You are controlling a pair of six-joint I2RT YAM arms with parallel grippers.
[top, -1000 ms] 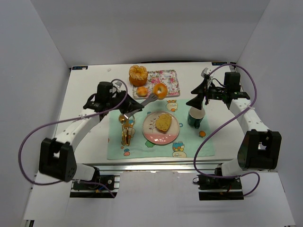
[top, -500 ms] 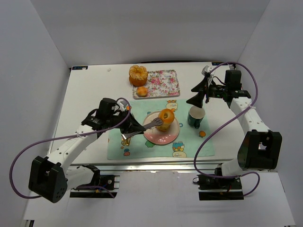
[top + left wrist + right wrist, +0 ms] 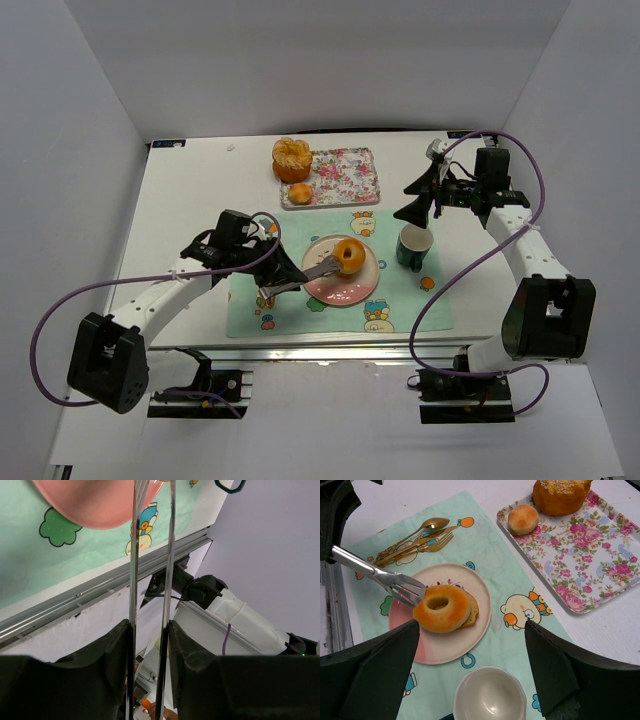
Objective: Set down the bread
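Observation:
My left gripper is partly open around a pair of metal tongs; in its wrist view the two tong arms run between the fingers. The tong tips touch the left edge of a ring-shaped orange bread. It lies on a slice of bread on the pink and white plate, also in the right wrist view. I cannot tell whether the tongs still pinch it. My right gripper is open and empty above the cup, its fingers wide apart in its own view.
A green cup stands right of the plate on the mint placemat. A floral tray at the back holds a small bun, with a large bun at its left end. Gold cutlery lies left of the plate.
My left arm carried the ring bread in the tongs from over the tray down onto the slice on the plate. The right arm has barely moved.

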